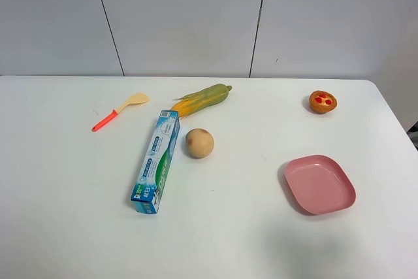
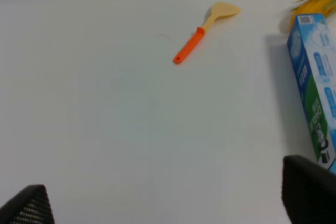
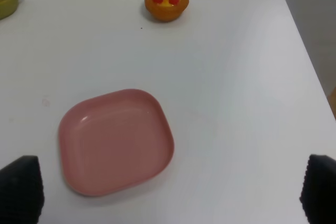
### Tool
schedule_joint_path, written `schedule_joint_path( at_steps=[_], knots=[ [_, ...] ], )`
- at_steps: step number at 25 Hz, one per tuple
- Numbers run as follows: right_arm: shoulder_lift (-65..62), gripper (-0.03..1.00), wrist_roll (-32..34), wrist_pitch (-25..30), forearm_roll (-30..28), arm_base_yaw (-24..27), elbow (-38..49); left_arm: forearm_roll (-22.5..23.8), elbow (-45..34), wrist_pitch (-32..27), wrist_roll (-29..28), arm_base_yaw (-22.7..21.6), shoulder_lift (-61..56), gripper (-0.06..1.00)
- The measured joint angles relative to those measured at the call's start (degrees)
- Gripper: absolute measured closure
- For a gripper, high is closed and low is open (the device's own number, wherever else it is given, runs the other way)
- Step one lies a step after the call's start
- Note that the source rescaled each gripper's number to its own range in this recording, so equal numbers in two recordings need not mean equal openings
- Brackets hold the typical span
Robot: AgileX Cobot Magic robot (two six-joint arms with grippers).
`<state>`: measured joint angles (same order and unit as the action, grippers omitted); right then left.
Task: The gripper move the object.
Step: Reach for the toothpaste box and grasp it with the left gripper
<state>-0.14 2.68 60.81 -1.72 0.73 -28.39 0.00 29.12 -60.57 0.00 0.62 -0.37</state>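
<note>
The long blue, white and green carton (image 1: 157,161) lies flat on the white table, left of centre, its far end close to the corn cob. Its side also shows in the left wrist view (image 2: 315,87). No arm shows in the exterior view. In the left wrist view my left gripper (image 2: 168,203) is open and empty above bare table, with the carton just beside one dark fingertip (image 2: 310,190). In the right wrist view my right gripper (image 3: 170,195) is open and empty, its fingertips (image 3: 21,187) spread wide over the pink plate's near side.
A green-and-yellow corn cob (image 1: 202,99) lies behind the carton. An orange-handled spatula (image 1: 121,110) is at the back left. A tan round fruit (image 1: 199,143) sits right of the carton. A pink plate (image 1: 320,184) and a small tart (image 1: 322,101) are on the right.
</note>
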Motion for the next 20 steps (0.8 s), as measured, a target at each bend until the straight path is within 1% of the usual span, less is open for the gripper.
schedule_joint_path(
  at_steps=[1, 5, 10, 15, 18, 20],
  knots=[
    [0.0, -0.03, 0.0, 0.0, 0.0, 0.0, 0.0, 0.0, 0.0, 0.0, 0.0, 0.0, 0.0, 0.11],
    [0.0, -0.03, 0.0, 0.0, 0.0, 0.0, 0.0, 0.0, 0.0, 0.0, 0.0, 0.0, 0.0, 0.11],
    [0.0, -0.03, 0.0, 0.0, 0.0, 0.0, 0.0, 0.0, 0.0, 0.0, 0.0, 0.0, 0.0, 0.07],
    [0.0, -0.03, 0.0, 0.0, 0.0, 0.0, 0.0, 0.0, 0.0, 0.0, 0.0, 0.0, 0.0, 0.07],
    [0.0, -0.03, 0.0, 0.0, 0.0, 0.0, 0.0, -2.2, 0.0, 0.0, 0.0, 0.1, 0.3, 0.07],
    [0.0, -0.03, 0.0, 0.0, 0.0, 0.0, 0.0, -5.0, 0.0, 0.1, 0.3, 0.1, 3.0, 0.07]
  ],
)
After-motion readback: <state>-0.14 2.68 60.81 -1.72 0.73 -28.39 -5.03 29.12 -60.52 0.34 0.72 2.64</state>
